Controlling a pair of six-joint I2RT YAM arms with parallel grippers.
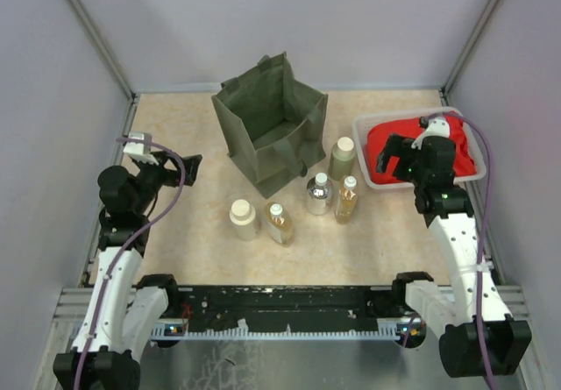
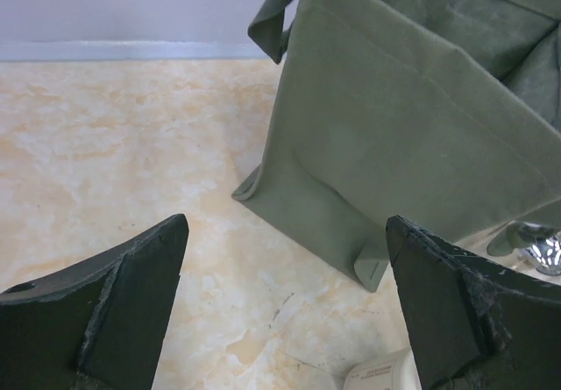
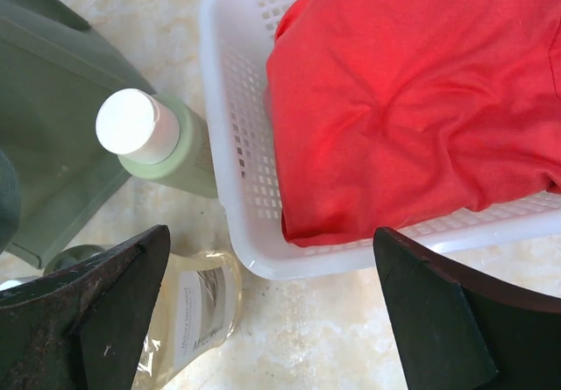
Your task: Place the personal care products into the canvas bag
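First pick pending: five small pale-capped bottles stand on the bench just in front of the dark olive boxy canvas bag, none inside. Left pincer and right pincer hang released, empty; next, one should clasp a bottle and clear the bag's rim.

Five bottles beside open olive bag

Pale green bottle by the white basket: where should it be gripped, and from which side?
Probably from above with the right gripper: the pale green bottle stands upright between the canvas bag and the white basket, so those flanks are crowded. Close on the body just under the white cap, across its near and far sides.
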